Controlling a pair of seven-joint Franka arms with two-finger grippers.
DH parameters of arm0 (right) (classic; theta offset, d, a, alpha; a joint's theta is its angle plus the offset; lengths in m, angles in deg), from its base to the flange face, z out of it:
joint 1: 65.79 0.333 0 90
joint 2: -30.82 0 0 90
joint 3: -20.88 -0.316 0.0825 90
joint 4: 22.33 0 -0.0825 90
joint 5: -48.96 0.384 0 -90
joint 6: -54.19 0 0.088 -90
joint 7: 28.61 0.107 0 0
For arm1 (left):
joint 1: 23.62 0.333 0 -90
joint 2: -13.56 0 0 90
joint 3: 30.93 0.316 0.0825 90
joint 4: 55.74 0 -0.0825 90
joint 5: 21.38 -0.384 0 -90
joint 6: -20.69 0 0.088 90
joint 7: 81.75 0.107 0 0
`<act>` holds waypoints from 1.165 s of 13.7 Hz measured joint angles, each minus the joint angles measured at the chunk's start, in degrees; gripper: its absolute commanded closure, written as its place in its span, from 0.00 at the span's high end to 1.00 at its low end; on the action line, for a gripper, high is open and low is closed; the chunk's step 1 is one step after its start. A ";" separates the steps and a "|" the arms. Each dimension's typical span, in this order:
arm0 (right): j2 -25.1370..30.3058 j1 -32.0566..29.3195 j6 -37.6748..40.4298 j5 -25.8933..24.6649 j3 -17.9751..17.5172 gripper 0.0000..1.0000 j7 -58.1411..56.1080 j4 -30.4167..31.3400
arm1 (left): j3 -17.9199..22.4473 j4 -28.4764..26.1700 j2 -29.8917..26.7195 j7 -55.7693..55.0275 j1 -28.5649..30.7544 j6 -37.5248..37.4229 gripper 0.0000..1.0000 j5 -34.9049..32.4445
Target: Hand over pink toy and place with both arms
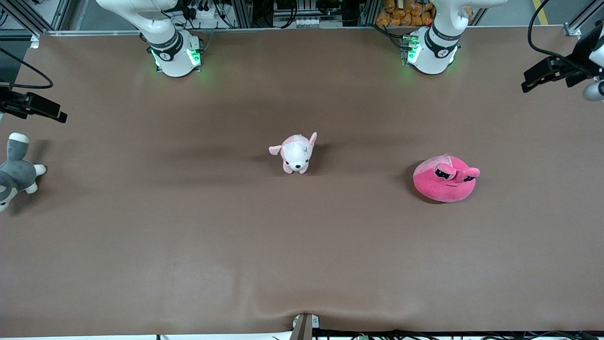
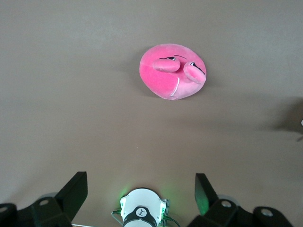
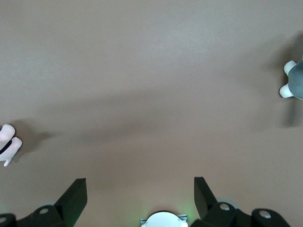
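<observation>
Pink toy [image 1: 445,179] sits on the brown table [image 1: 188,245], toward the left arm's end, upright, stalk eyes facing the front camera, nothing touching it. Pale puppy plush [image 1: 296,153] mid-table, well apart; grey-and-white plush [image 1: 16,171] at the right arm's end, partly cut off by the frame edge. Left gripper [image 2: 140,194] hangs high over bare table between its own base and the pink toy, fingers spread wide, holding nothing. Right gripper [image 3: 140,194] likewise spread and empty, high over bare table between puppy and grey plush; that arm waits. Task not started: no grasp, no handover. Risks, as judgement: the toy is a wide, soft, rounded blob, so a pinch across the body could slip off or only catch fabric; pinching a stalk eye may let it swing or drop mid-transfer. At handover, both grippers need room on one squashy object, so early release by the left arm could drop it. Wrong-target risk too: the puppy is also pink.
</observation>
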 measured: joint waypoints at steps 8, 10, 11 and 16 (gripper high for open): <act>-0.02 0.01 0.02 0.00 -0.10 1.00 -0.02 0.08 | 0.00 -3.83 0.38 -0.38 1.30 0.37 1.00 0.06; -0.03 0.04 0.03 0.00 -0.15 1.00 -0.04 0.10 | -0.01 -5.82 0.38 -2.52 1.61 1.86 1.00 0.09; -0.05 0.05 0.03 0.00 -0.18 1.00 -0.05 0.11 | -0.12 -6.55 0.38 -3.98 1.58 2.47 1.00 0.11; -0.15 0.05 0.16 0.00 -0.19 1.00 -0.07 0.13 | -0.68 -11.40 -0.15 -8.79 1.56 9.10 1.00 0.12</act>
